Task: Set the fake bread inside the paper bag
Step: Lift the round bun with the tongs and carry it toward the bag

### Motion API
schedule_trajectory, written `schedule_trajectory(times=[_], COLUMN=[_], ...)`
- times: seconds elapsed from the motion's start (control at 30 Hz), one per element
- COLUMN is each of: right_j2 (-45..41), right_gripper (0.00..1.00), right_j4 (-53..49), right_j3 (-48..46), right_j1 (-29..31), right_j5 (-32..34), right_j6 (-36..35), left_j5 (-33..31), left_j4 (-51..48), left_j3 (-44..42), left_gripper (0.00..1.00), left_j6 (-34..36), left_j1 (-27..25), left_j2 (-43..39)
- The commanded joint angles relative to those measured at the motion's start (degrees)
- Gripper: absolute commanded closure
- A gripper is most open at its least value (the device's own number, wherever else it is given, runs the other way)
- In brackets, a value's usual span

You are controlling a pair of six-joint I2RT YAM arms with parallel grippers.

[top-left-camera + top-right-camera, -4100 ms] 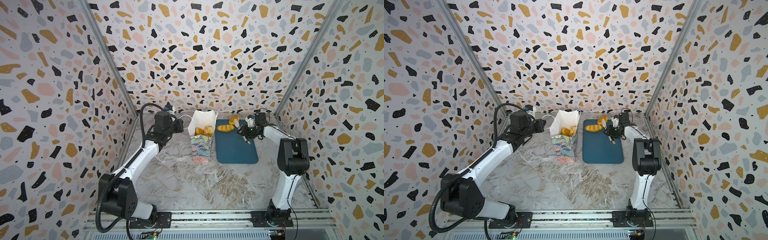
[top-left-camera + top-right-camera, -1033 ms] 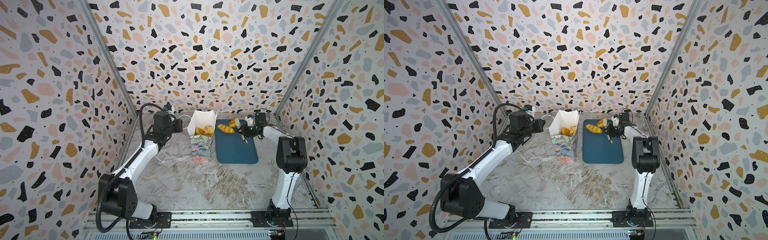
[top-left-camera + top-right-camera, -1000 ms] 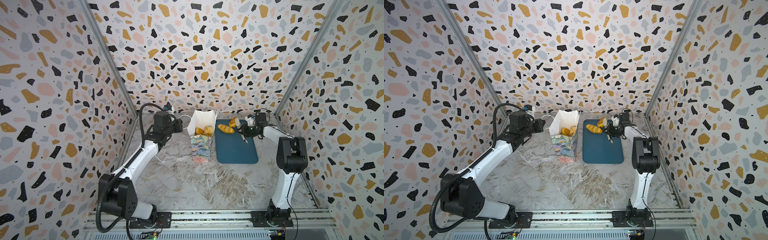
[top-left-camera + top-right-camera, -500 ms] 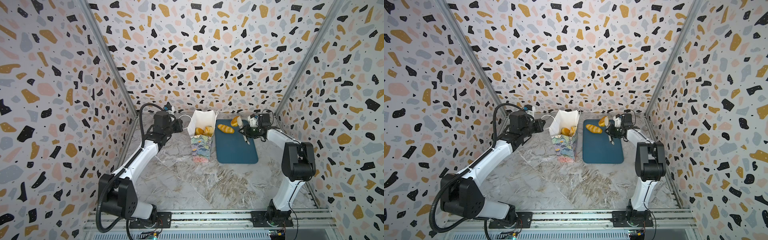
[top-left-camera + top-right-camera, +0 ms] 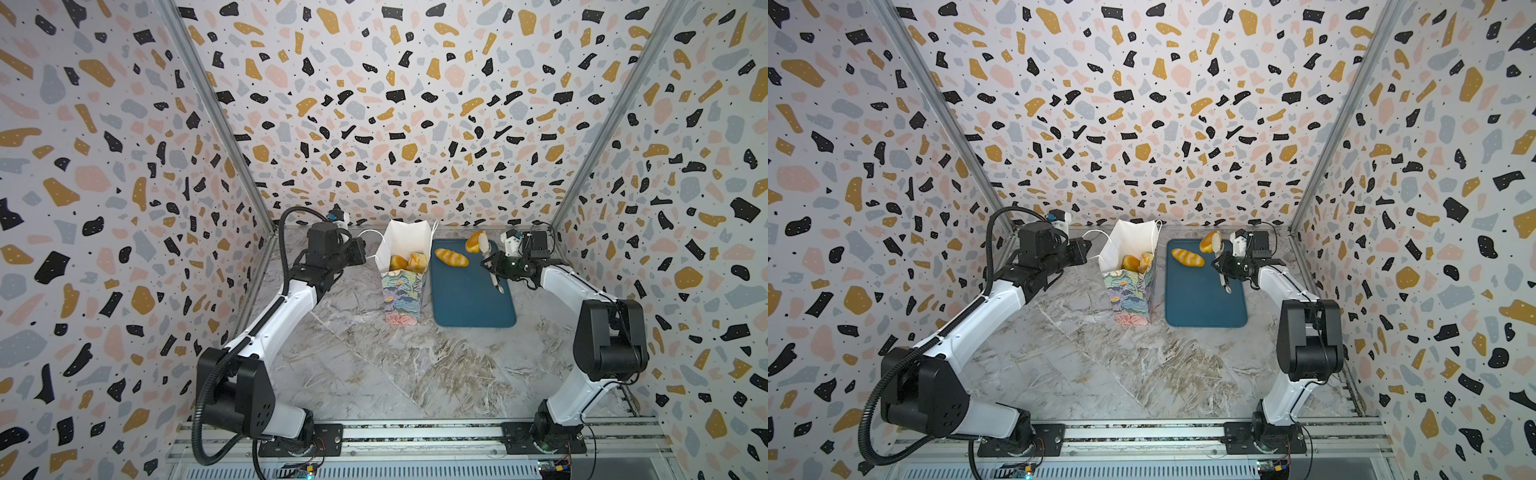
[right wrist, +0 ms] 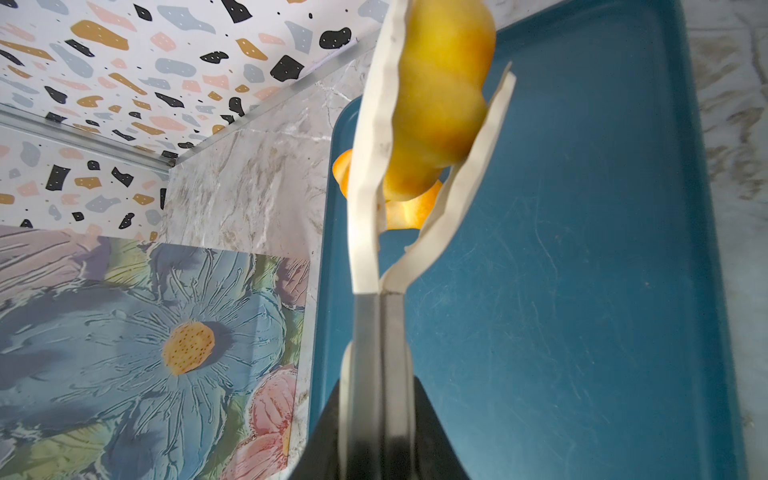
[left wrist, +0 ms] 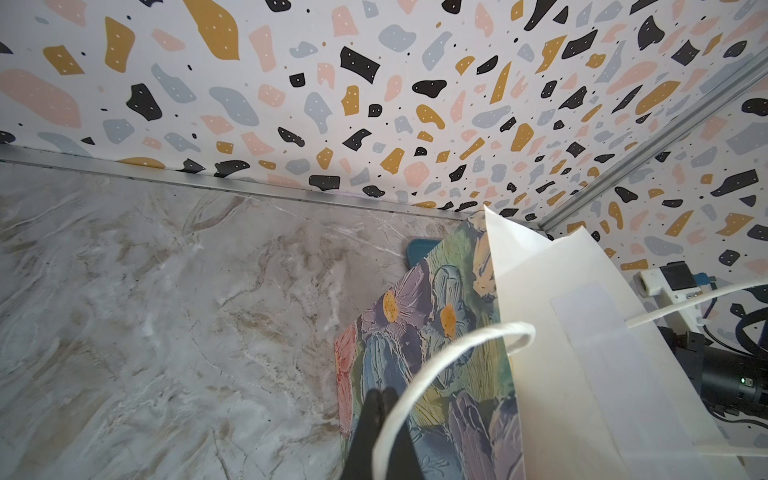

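Over to the right claw (image 5: 492,266), clamped tight on the metal handles of the tongs (image 6: 376,324). Pinching a smooth golden bread (image 6: 440,95) between the white tong tips, over the far end of the teal tray (image 5: 469,303). Leaving one oval loaf (image 5: 451,257) flat on that tray, just beside the held piece in both top views. Looking left now to the paper bag (image 5: 402,299), upright on the marble worktop (image 5: 374,365), just beside the tray with a sliver of marble between, mouth wide open. Spotting two golden breads (image 5: 399,262) already inside, against the white lining. And on to the left claw (image 7: 380,415), pressed fully together beside the bag's flowered side. Seeing the white cord handle (image 7: 436,365) looping right across it in the left wrist view; cannot tell whether pinched or merely draped
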Motion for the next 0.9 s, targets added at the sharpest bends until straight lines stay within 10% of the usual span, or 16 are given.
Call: schedule_trajectory(times=[0.0,0.87], right_j2=[-4.42,-18.28], right_gripper=[0.94,0.94], right_j4=[2.62,-2.0], right_j3=[-0.43,-2.23], right_j1=[-0.11,5.42], right_j5=[-0.66,3.0], right_j6=[0.44,0.95], left_j5=[0.59,0.71], left_j4=[1.17,1.39], left_j3=[1.33,1.15], left_gripper=[1.0,1.0], left_j6=[-0.29,-0.55], left_j1=[0.22,0.22], left_j2=[0.11,-0.19])
